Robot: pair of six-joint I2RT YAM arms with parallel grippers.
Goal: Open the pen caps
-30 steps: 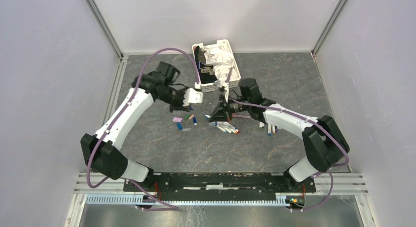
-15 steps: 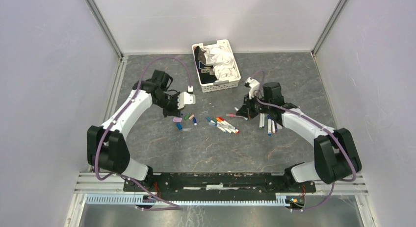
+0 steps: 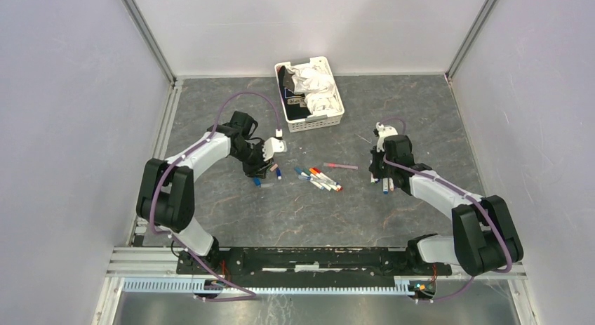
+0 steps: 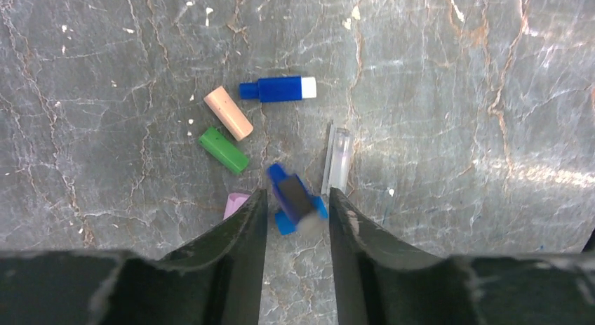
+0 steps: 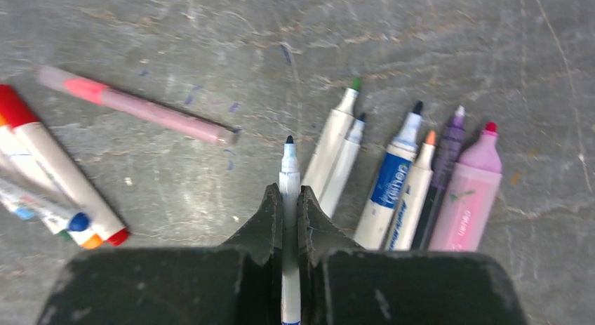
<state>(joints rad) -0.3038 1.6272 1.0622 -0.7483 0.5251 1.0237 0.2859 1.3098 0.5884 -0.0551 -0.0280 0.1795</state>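
The left gripper [image 4: 297, 193] has its jaws parted and grips nothing. A blue cap [image 4: 293, 202] sits between the fingers with a gap on each side. It is blurred, so contact with the table [image 4: 456, 93] cannot be confirmed. Loose caps lie just beyond: a peach cap [image 4: 228, 113], a green cap [image 4: 222, 150], a pink cap [image 4: 235, 202] beside the left finger, a blue-and-white cap [image 4: 277, 88] and a clear cap [image 4: 338, 160].

The right gripper [image 5: 290, 193] is closed on a pen [image 5: 289, 160] with its dark tip bare. Just right of it, six uncapped pens [image 5: 393, 184] lie side by side. A pink pen [image 5: 137, 106] lies apart to the left.
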